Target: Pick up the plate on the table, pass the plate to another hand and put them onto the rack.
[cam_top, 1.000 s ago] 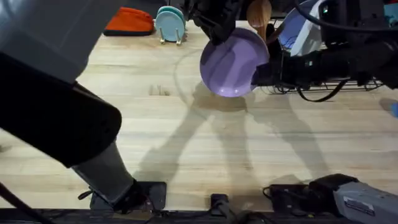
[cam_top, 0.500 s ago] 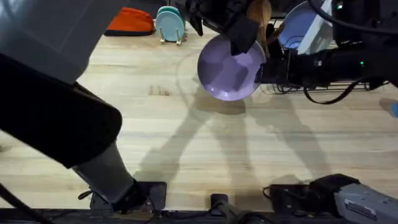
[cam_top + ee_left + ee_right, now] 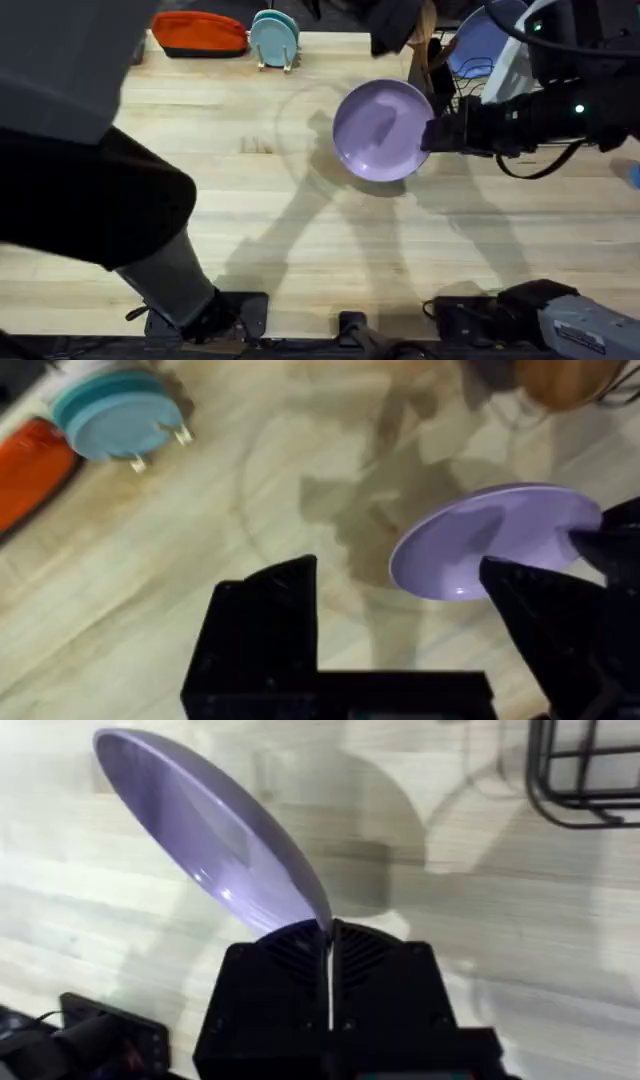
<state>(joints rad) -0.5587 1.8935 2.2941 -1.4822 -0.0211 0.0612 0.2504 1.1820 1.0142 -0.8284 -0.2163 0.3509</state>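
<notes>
Lilac plate [image 3: 381, 130] hangs tilted above the desk [image 3: 300, 230], held at its rim by the right gripper [image 3: 432, 135], which reaches in from the rack [image 3: 455, 90] side. In the right wrist view the two fingers [image 3: 290, 975] are pressed nearly together with only the plate's edge [image 3: 215, 850] between them, and the plate rises away from them at a slant over the wood.

The left gripper [image 3: 395, 630] is wide open and holds nothing; in its wrist view its fingers [image 3: 265, 625] stand well apart, with the plate [image 3: 495, 540] beyond and between them, not touching either one. The right gripper's dark tip shows at the plate's far edge in that view.

Behind the plate, teal plates [image 3: 274, 38] stand in a small wooden holder at the desk's back edge, with an orange thing [image 3: 198, 32] beside them. A bluer plate [image 3: 478, 45] sits upright in the rack, and a wooden utensil [image 3: 428, 35] stands just beside the rack, close to the lilac plate's upper rim. The left arm [image 3: 90, 150] looms large and dark over the desk's left half
</notes>
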